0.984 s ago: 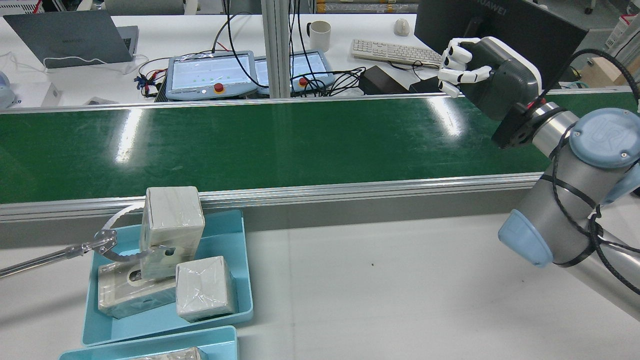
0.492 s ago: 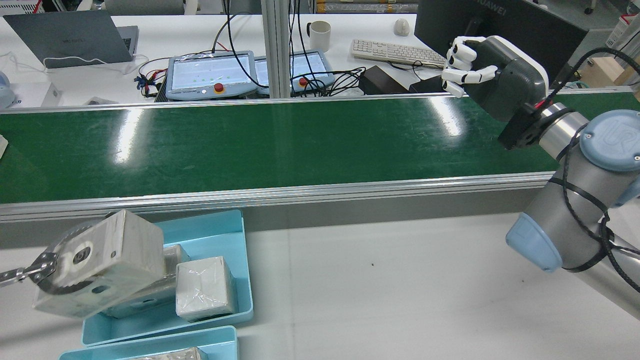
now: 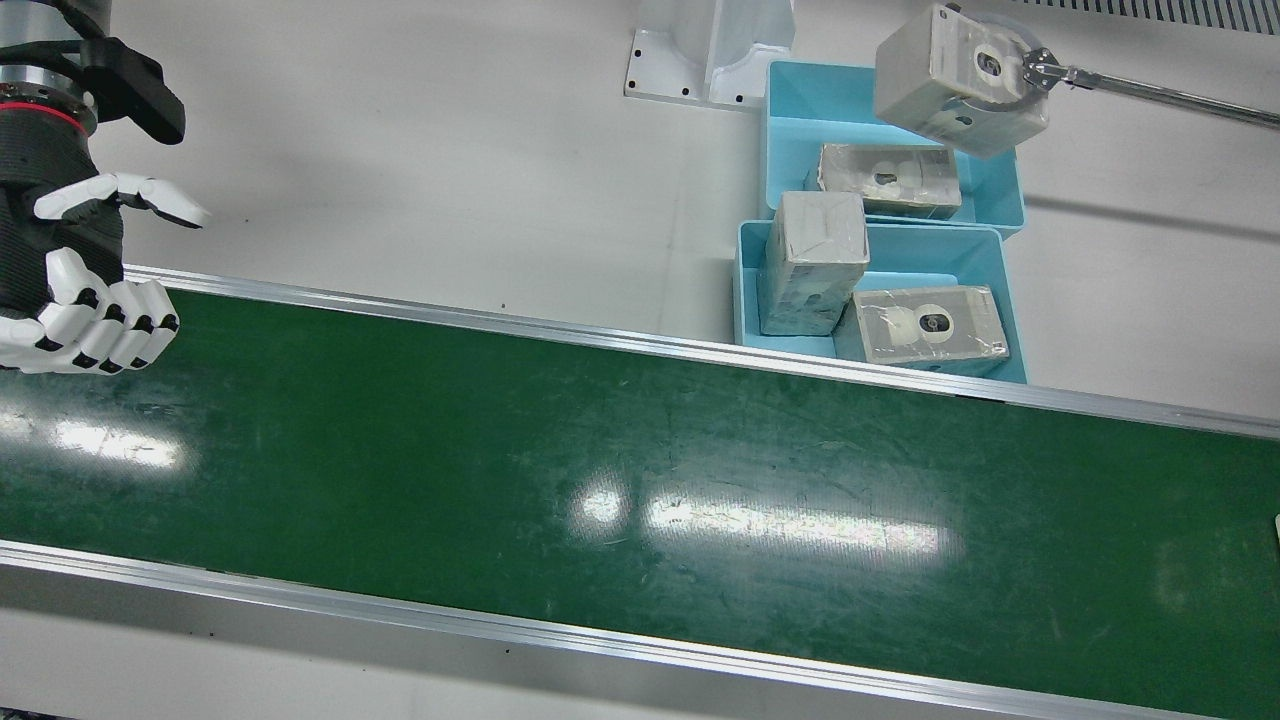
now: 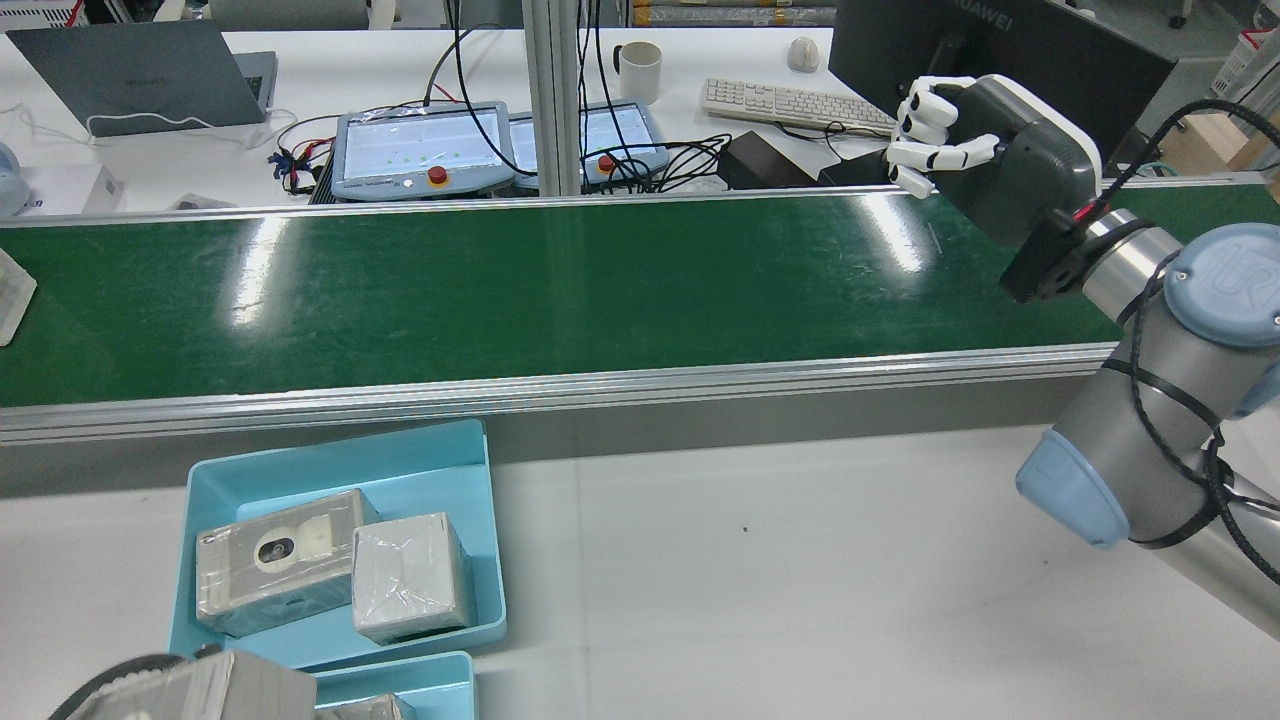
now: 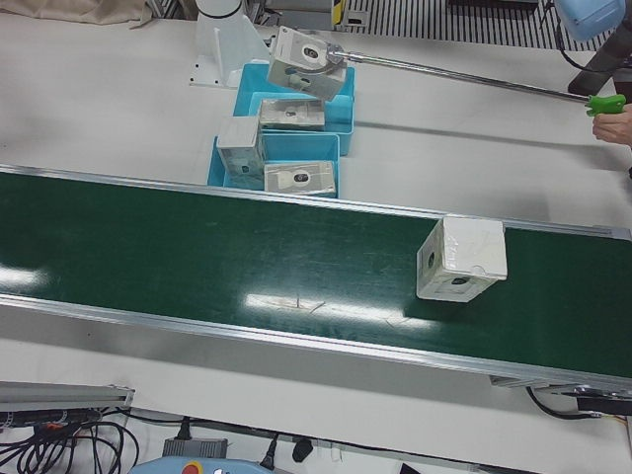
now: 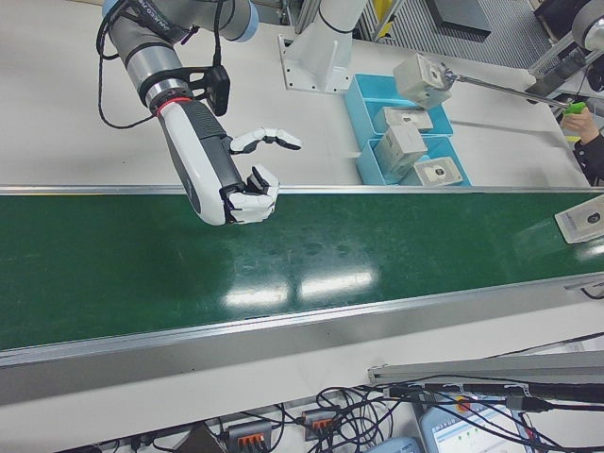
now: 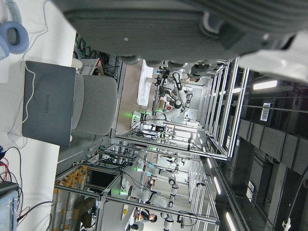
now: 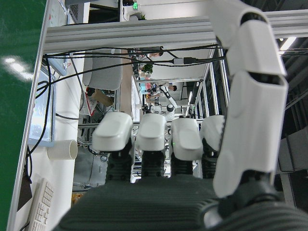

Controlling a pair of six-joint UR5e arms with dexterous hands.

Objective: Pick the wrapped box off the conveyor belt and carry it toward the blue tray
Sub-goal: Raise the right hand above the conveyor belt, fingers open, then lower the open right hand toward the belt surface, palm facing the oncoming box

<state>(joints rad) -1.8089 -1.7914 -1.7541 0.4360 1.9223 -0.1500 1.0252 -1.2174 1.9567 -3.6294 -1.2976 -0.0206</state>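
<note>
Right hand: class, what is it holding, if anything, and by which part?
Nothing. The right hand hangs over the conveyor belt with curled fingers and no object between them; the wrapped box lies on the belt far from it.

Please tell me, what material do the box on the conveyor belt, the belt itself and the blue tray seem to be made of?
Wrapped box: probably cardboard under clear plastic film; pale faces with a faint sheen.
Conveyor belt: looks like smooth green rubber or PVC, glossy; it reflects the ceiling lights and shows fine scratches.
Blue tray: apparently moulded plastic, uniform light blue, with rounded rim and corners.
</note>
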